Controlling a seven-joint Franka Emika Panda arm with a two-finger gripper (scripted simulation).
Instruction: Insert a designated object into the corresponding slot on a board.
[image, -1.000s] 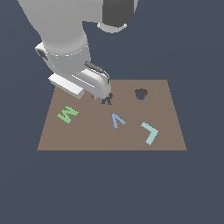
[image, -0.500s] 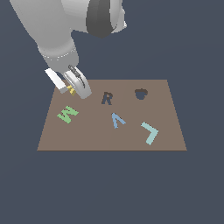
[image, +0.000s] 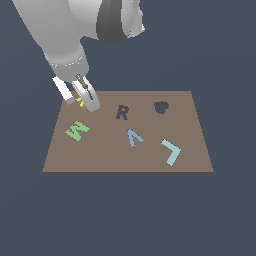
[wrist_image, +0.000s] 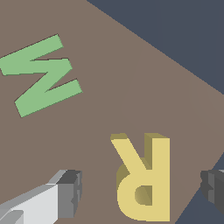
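The yellow R block (wrist_image: 142, 175) lies flat on the brown board (wrist_image: 144, 87), near the board's edge. In the exterior view it is a small yellow patch (image: 81, 103) mostly hidden behind my fingers. My gripper (wrist_image: 140, 190) is open, with one finger (wrist_image: 65, 194) on each side of the R and not touching it. In the exterior view the gripper (image: 82, 101) is at the board's (image: 100, 155) far corner on that view's left. The dark R-shaped slot (image: 122, 112) is empty, to the right of the gripper.
A green M (image: 77, 130) (wrist_image: 41, 74) lies just in front of the gripper. A blue A-like letter (image: 133, 136) and a pale teal L (image: 171, 151) lie on the board. A dark rounded recess (image: 160, 107) is at the back right.
The arm has swung from above the R slot to the exterior view's left and now stands at the board's far left corner, low over the yellow R.
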